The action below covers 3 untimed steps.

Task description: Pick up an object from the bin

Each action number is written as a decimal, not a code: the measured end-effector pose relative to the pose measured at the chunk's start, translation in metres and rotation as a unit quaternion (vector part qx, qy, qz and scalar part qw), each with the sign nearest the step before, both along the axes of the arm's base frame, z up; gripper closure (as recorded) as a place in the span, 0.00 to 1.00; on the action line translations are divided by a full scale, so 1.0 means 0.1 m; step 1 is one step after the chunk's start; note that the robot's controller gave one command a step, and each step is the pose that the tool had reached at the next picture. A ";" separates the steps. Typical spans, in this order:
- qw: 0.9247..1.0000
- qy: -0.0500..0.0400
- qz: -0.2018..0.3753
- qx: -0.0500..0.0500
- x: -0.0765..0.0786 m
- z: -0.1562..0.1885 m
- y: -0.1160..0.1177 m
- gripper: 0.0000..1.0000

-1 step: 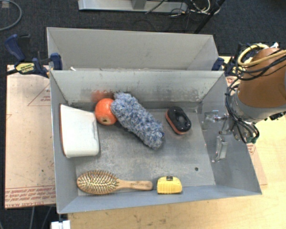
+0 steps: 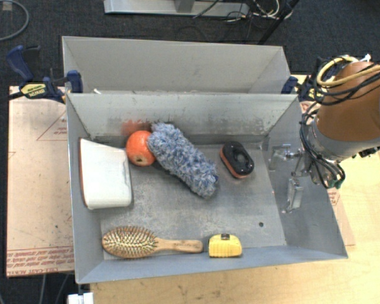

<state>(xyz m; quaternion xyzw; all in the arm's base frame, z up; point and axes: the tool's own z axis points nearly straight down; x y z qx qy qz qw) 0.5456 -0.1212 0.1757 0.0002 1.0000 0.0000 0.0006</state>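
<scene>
My jaws hang at the right end of the bin [image 2: 177,114], over its sloping right wall and above no object. I cannot tell whether they are open or closed, and I see nothing held in them.

Nearest to me, toward the view's left and a little toward the far wall, lies a small black oval thing with a red rim [image 2: 237,159]. Its long axis runs slantwise, from far-left to near-right. I judge it the handiest pick, since it lies apart from everything else.

Next, by the near wall, sits a yellow tape measure [image 2: 225,246], just beyond the handle of a wooden hairbrush [image 2: 151,240]. In mid-bin a fuzzy blue-grey duster [image 2: 182,160] lies on the same slant, its far end against an orange ball [image 2: 139,148]. Farthest away is a white block [image 2: 105,173].
</scene>
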 end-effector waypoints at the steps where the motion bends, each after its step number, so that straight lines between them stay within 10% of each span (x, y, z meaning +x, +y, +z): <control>1: 1.000 -0.003 0.020 -0.001 0.20 -0.43 0.26 0.00; 3: 0.996 0.000 0.093 0.001 0.49 -1.08 0.66 0.00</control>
